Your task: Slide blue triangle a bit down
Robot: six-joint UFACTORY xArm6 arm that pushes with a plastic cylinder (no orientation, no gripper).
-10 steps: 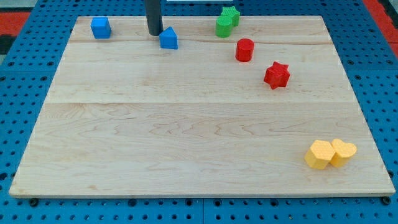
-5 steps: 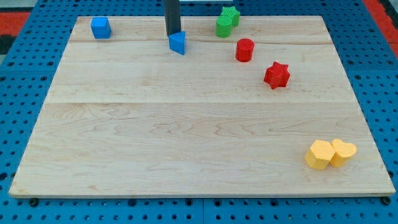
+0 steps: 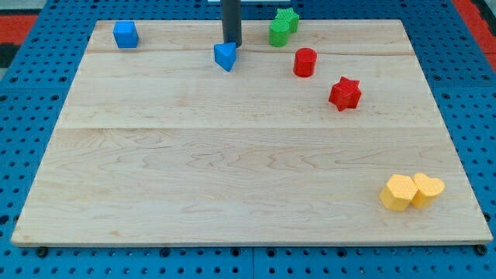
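Observation:
The blue triangle (image 3: 225, 56) lies on the wooden board (image 3: 248, 155) near its top edge, a little left of centre. My tip (image 3: 232, 43) stands just above the triangle, at its upper right corner, touching or nearly touching it. The dark rod rises straight up out of the view's top.
A blue cube (image 3: 125, 34) sits at the top left. Two green blocks (image 3: 282, 26) sit together at the top, right of my tip. A red cylinder (image 3: 305, 62) and a red star (image 3: 345, 94) lie to the right. Two yellow blocks (image 3: 411, 191) sit at the bottom right.
My tip has moved to the right along the top of the board. The blue triangle has shifted right and slightly down, and has turned.

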